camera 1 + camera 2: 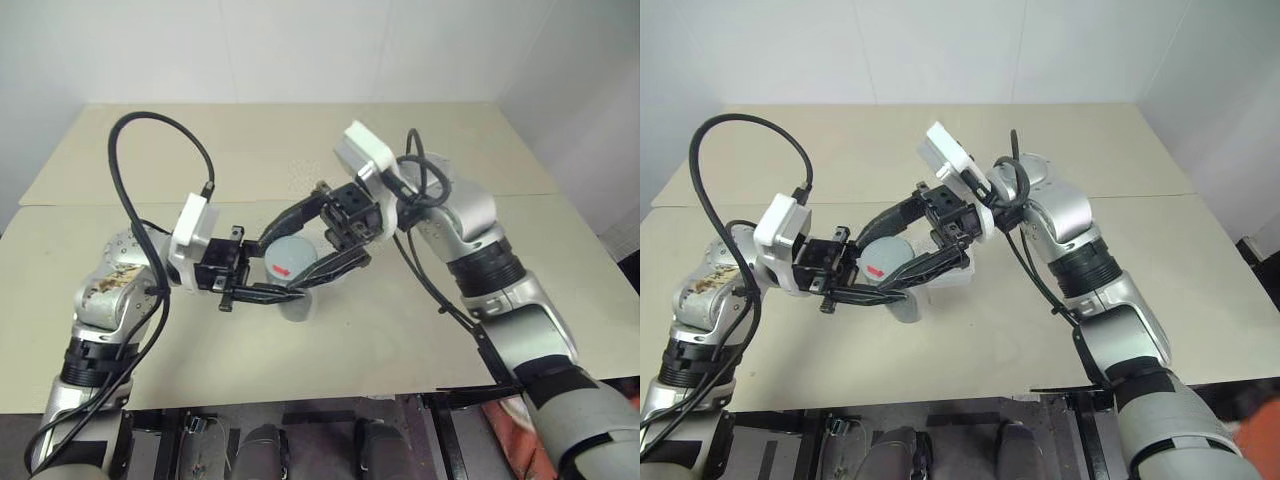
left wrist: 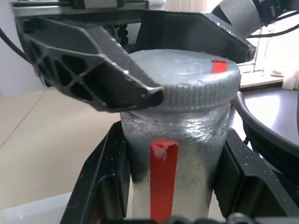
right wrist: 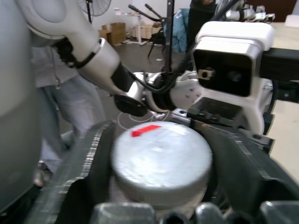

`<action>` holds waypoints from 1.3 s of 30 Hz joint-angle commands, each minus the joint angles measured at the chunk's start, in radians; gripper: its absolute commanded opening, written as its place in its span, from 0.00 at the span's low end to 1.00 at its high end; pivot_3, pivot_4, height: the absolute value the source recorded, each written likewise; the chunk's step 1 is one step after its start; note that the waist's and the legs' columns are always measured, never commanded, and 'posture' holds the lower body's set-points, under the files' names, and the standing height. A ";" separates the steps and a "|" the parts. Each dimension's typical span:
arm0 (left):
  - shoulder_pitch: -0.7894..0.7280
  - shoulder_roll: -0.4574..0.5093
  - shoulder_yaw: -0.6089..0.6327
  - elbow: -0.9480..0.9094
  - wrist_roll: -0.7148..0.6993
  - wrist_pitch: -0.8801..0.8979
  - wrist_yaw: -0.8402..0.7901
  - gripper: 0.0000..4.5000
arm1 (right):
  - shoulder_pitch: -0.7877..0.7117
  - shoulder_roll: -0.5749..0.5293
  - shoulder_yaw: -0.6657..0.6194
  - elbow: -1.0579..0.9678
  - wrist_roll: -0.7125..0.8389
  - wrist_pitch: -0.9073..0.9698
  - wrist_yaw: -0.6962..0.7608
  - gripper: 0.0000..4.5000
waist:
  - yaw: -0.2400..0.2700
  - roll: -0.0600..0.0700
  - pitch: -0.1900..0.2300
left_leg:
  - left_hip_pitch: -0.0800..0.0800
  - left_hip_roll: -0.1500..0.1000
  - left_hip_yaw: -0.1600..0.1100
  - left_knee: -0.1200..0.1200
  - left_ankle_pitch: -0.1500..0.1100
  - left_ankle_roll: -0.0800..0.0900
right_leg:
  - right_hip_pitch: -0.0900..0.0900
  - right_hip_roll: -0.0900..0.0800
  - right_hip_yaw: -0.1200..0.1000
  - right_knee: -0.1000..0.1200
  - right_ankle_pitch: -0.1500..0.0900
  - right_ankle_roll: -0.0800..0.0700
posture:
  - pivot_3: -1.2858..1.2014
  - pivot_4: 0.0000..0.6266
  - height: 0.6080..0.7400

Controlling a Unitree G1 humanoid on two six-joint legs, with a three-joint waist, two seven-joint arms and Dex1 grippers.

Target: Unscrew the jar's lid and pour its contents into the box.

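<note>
Unscrewing in progress: left gripper (image 1: 262, 292) clamps the jar (image 2: 173, 140), right gripper (image 1: 305, 250) straddles the lid (image 2: 187, 79), jaws spread, apparently regripping; next, close and twist.

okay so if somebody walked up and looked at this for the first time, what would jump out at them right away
Two grippers meet in mid-air above the beige table around a silvery jar. The left gripper clamps the jar's body, which bears a red strip, while the right gripper straddles the grey lid with its small red mark. Beneath them sits the translucent box.
</note>
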 commanded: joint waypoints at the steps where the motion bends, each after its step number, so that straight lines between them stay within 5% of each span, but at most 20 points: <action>1: 0.014 -0.001 0.028 -0.048 -0.026 -0.009 0.023 0.44 | 0.036 -0.005 -0.070 -0.046 -0.048 -0.026 -0.087 0.99 | 0.001 0.000 0.000 | 0.000 0.000 0.000 0.000 0.000 0.000 | 0.000 0.000 0.000 0.000 0.000 0.000 | 0.52 0.24 1.00; 10: 0.084 0.022 0.136 0.022 0.019 -0.014 0.186 0.44 | 0.268 -0.111 -0.239 -0.487 -0.020 0.167 -0.453 0.99 | 0.003 0.000 0.000 | -0.001 0.000 0.000 0.000 0.000 -0.001 | -0.001 0.000 -0.001 0.000 0.000 0.000 | 0.52 0.24 1.00; 16: 0.035 -0.035 0.109 0.075 0.112 -0.054 0.338 0.44 | 0.324 -0.087 -0.252 -0.669 -0.021 0.320 -0.704 0.99 | 0.002 0.000 0.000 | 0.001 0.000 0.000 0.000 0.001 -0.002 | 0.000 0.000 0.000 0.001 0.000 0.000 | 0.52 0.24 1.00; 27: -0.013 -0.095 0.050 0.085 0.147 -0.066 0.373 0.44 | 0.207 0.032 -0.117 -0.639 -0.175 0.469 -0.987 0.99 | 0.000 0.000 0.000 | 0.000 0.000 0.000 0.000 0.001 -0.002 | -0.001 0.000 0.000 0.003 0.000 0.000 | 0.52 0.24 1.00; 39: -0.003 -0.062 0.074 0.066 0.128 -0.054 0.342 0.44 | 0.190 0.051 -0.101 -0.578 -0.240 0.481 -1.017 0.99 | 0.000 0.000 0.000 | 0.000 0.000 0.000 0.000 0.001 -0.002 | -0.001 0.000 0.000 0.002 0.000 0.000 | 0.52 0.24 1.00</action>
